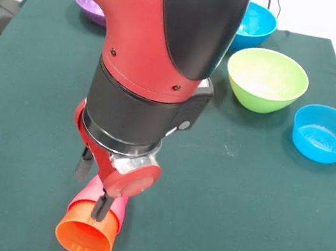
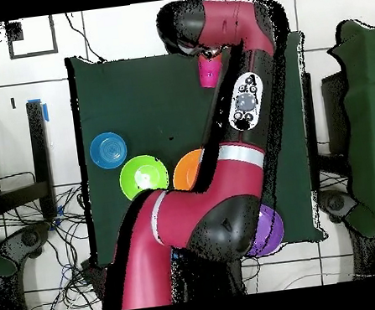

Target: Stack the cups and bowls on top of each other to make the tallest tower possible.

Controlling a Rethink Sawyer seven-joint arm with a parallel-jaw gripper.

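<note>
At the near edge of the green-covered bench (image 1: 253,230), left of its middle, lies the tower (image 1: 92,225): an orange cup (image 1: 85,237) on its side with its open mouth turned toward the near edge, and a red-pink cup (image 1: 93,195) behind it, seemingly nested with it; both rest on the cloth. The pincer (image 1: 93,187) comes down from above right onto this pair; one dark finger (image 1: 102,208) hangs above the cups, the other finger (image 1: 84,164) hangs at the left just beside the red-pink cup, so the cups lie under the fingers; the fingers are set fully apart above the cups, not touching them. The red and black arm (image 1: 162,47) fills the middle of the front view and hides much of the bench behind it. Farther back, toward the right edge, a blue bowl (image 1: 326,134) sits upright; beyond it and nearer the middle, a lime green bowl (image 1: 266,79); at the far edge a second blue bowl (image 1: 256,24) shows beside the arm, and a purple bowl (image 1: 91,8) near the far left corner. In the overhead view an orange-yellow bowl (image 2: 188,168) shows just beside the lime green one, partly under the arm.
</note>
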